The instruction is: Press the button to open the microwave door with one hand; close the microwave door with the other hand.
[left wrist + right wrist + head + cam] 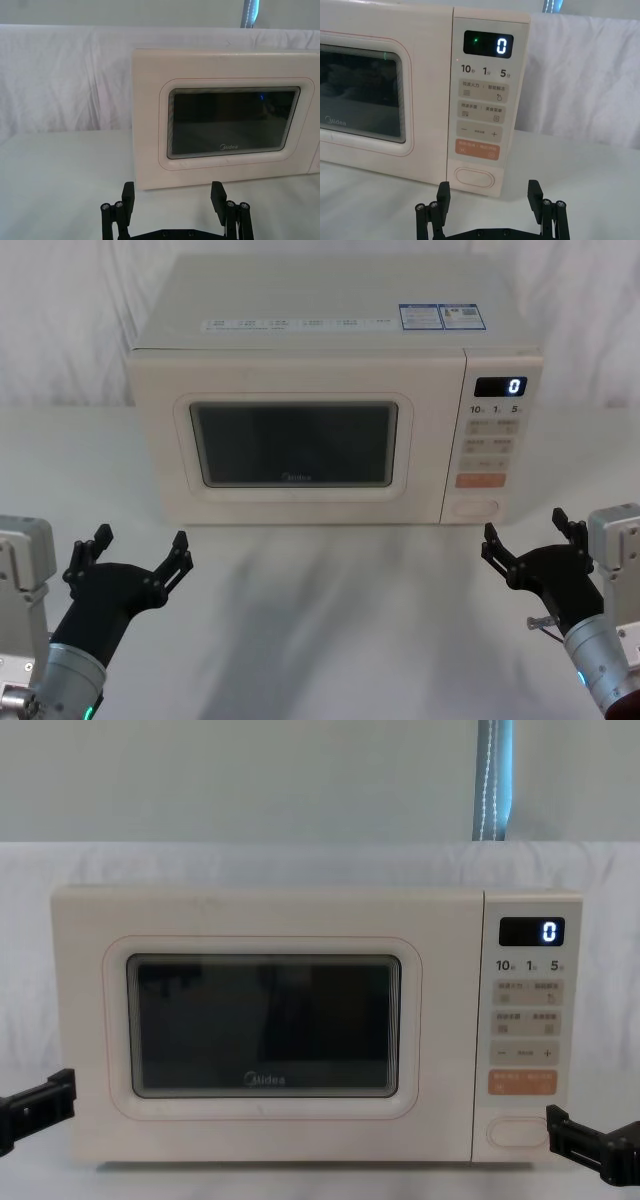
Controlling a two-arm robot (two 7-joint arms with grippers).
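Right gripper [528, 532] sits low at the table's right with its fingers spread wide and nothing between them, parked just in front of and slightly right of the microwave's control panel [484, 100]; in the right wrist view your fingertips [443, 192] frame the button [474, 177] from below, near but not touching. Left gripper [140, 552] mirrors it on the left, also spread open and empty, apart from the cabinet, facing the lower left part of the microwave door [295, 445]. That door is shut flush, the display [500, 386] reads 0. The button is the bottom key, under the orange key [476, 149], so aim low and don't clip that one. You don't grasp anything here: expect a stiff, springy key with short travel, best pushed square-on with one fingertip or closed fingers. The door is a rigid, light, hinged panel, hinge likely on the left, and it probably pops out at the panel side once released. Push it back on the cream frame near its free edge, not on the glass window [293, 444]. The body looks heavy enough to stay put on the white table [330, 620], but the smooth top could let it slide under a hard shove, so press gently.
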